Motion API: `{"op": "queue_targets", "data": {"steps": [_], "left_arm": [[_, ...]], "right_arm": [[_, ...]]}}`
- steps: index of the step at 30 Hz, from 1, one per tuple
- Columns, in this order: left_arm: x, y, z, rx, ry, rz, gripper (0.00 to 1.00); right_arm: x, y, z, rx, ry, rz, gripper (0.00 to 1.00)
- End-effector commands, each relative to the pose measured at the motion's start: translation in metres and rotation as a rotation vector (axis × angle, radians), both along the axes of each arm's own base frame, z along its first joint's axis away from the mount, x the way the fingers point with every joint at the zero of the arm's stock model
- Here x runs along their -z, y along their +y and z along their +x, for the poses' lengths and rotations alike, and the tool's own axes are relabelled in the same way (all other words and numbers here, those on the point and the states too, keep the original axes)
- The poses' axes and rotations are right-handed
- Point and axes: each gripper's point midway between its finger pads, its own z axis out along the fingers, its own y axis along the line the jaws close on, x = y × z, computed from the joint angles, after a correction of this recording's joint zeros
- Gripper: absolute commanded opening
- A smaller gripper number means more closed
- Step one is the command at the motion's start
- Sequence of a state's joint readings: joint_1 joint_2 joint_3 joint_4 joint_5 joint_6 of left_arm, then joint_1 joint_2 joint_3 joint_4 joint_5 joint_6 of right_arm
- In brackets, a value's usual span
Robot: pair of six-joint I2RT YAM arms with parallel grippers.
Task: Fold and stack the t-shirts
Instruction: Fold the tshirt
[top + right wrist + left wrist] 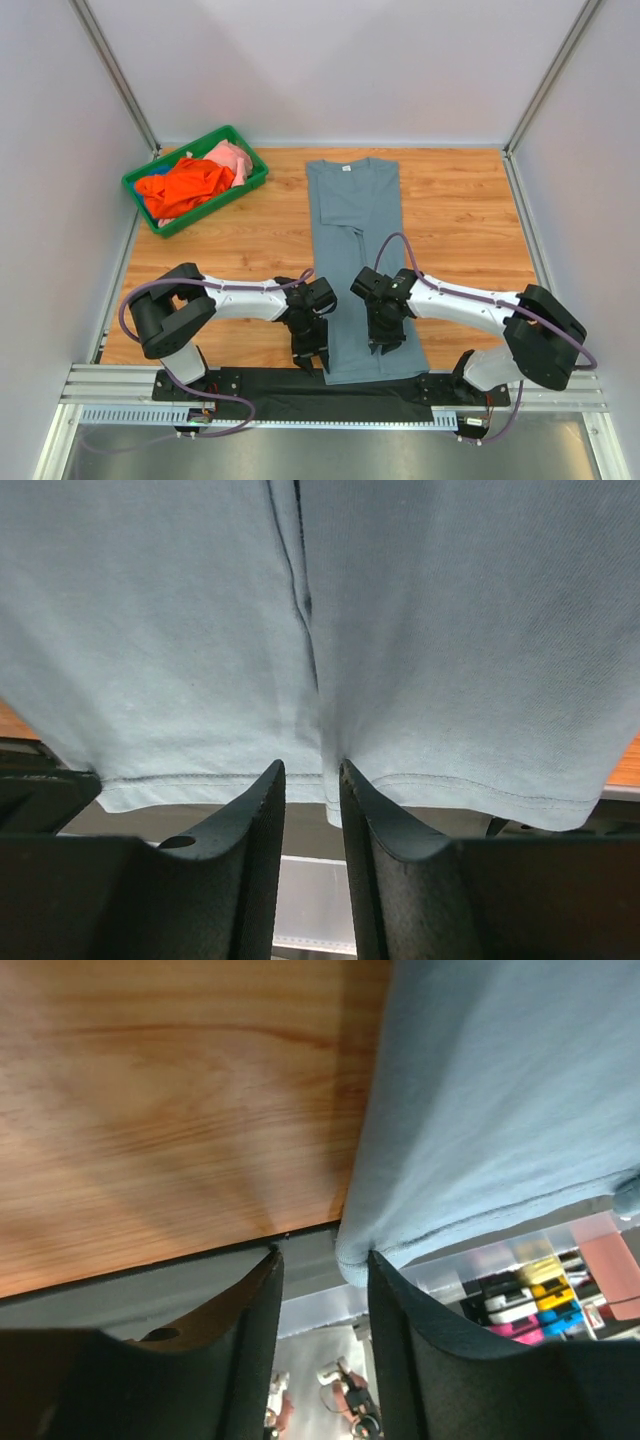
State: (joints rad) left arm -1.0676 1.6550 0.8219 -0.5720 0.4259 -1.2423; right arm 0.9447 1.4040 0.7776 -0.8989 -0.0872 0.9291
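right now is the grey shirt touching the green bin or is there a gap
Apart. The top view shows a strip of bare wooden table between the grey-blue t-shirt and the green bin to its left.

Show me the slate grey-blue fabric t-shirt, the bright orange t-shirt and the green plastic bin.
slate grey-blue fabric t-shirt [350,195]: top view, chest area.
bright orange t-shirt [185,186]: top view, crumpled middle.
green plastic bin [216,206]: top view, near side wall.
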Motion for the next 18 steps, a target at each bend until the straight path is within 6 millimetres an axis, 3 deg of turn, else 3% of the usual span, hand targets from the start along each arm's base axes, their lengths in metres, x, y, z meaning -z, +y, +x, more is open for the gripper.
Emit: {"op": "queue_targets", "data": {"steps": [1,4,5,10,14,15,18], "left_arm": [[0.002,-0.010,-0.003,-0.019,0.020,-0.049,0.45],[0.006,-0.007,-0.004,-0.009,0.015,-0.044,0.33],[0.005,-0.005,-0.005,-0.009,0.022,-0.032,0.33],[0.012,0.036,-0.011,-0.010,0.027,0.123,0.21],[-0.005,0.031,0.005,-0.048,-0.044,0.042,0.29],[-0.015,0.023,0.009,-0.043,-0.075,-0.008,0.39],[-0.030,-0.001,0.018,-0.006,-0.107,-0.122,0.48]], "right_arm": [[0.003,0.004,0.004,0.023,-0.025,-0.019,0.30],[0.002,0.007,0.006,0.010,-0.039,-0.031,0.28],[0.002,0.007,0.005,0.006,-0.035,-0.031,0.28],[-0.015,0.028,0.006,-0.036,-0.043,0.034,0.28],[-0.044,0.028,0.012,-0.086,-0.062,0.056,0.34],[-0.049,0.021,0.010,-0.084,-0.050,0.049,0.36],[-0.061,0.006,0.017,-0.066,-0.052,0.081,0.42]]}}
